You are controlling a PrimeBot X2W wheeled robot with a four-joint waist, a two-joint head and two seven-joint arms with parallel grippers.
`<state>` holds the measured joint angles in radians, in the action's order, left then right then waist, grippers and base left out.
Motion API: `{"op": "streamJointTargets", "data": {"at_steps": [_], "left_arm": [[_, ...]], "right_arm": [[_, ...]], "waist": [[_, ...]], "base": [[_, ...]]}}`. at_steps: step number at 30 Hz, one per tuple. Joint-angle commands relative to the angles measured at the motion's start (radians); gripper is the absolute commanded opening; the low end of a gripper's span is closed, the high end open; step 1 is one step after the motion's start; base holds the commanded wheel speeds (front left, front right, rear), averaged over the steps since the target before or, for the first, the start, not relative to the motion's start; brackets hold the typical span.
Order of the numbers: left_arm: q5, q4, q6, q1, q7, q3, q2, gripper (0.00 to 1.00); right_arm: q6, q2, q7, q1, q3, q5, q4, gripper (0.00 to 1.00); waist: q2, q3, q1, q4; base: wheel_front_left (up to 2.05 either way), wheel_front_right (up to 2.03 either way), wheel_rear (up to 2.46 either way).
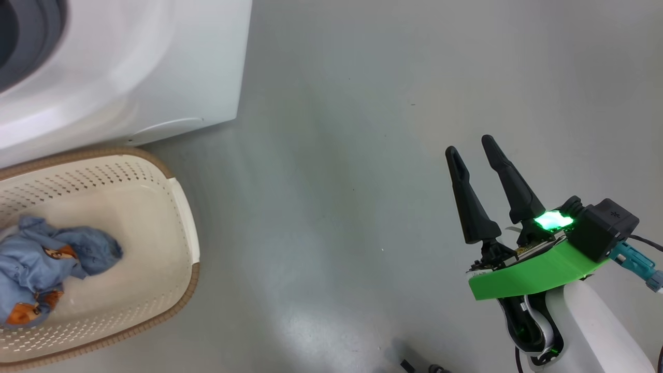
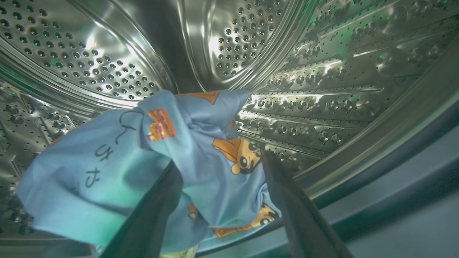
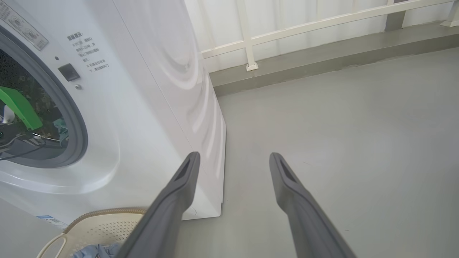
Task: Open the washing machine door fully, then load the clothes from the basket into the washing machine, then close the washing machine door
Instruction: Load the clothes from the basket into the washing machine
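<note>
**One garment in the drum, one bundle waiting in the basket**

Head view: the big white front-loading washing machine (image 1: 129, 67) takes the upper left. Below it, at the lower left, stands one cream perforated plastic basket (image 1: 192, 280) with a brown rim. It holds one crumpled bundle of light blue printed clothes (image 1: 57, 259), its long axis running across the frame; I cannot tell how many pieces it has. The right gripper (image 1: 470, 145), at the lower right, is spread and empty over the grey floor (image 1: 336, 155), well apart from the basket.

Left wrist view: the left gripper (image 2: 221, 161) is inside the perforated steel drum (image 2: 322, 89). Its fingers are spread, and one light blue printed garment (image 2: 107, 172) drapes loosely between them, apparently not pinched.

Right wrist view: the machine stands at the left, with the basket at the bottom left edge just beside its foot. The green bracket of the left arm (image 3: 18, 105) sits in the machine's mouth, above the basket in the frame. That arm looks the nearer one for the next pick.
</note>
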<state>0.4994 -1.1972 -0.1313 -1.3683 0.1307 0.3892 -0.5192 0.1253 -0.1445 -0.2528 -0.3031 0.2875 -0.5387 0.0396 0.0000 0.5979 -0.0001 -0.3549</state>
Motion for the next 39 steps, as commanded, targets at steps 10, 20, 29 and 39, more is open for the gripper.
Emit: {"op": "streamJointTargets", "data": {"at_steps": [10,20,29,39], "left_arm": [[0.069,0.007,0.001,0.059,0.094,0.021,-0.033,1.00],[0.097,0.088,0.001,0.170,0.130,-0.033,-0.021,1.00],[0.057,0.258,0.019,0.320,0.131,-0.158,0.011,1.00],[-0.004,0.375,0.016,0.463,0.131,-0.285,0.057,1.00]], "right_arm": [[0.005,-0.025,-0.009,0.009,0.008,0.002,-0.013,1.00],[0.005,-0.041,-0.009,0.019,-0.001,0.001,-0.007,1.00],[0.005,-0.067,-0.009,0.030,-0.015,-0.003,0.001,1.00],[0.005,-0.099,-0.009,0.040,-0.027,-0.009,0.012,1.00]], "waist": [[0.0000,-0.045,0.0001,0.016],[0.0000,-0.104,0.0001,0.037],[0.0000,-0.163,0.0001,0.061],[0.0000,-0.224,0.0001,0.088]], "base": [[0.00,0.00,0.00],[0.00,0.00,0.00],[0.00,0.00,0.00],[0.00,0.00,0.00]]}}
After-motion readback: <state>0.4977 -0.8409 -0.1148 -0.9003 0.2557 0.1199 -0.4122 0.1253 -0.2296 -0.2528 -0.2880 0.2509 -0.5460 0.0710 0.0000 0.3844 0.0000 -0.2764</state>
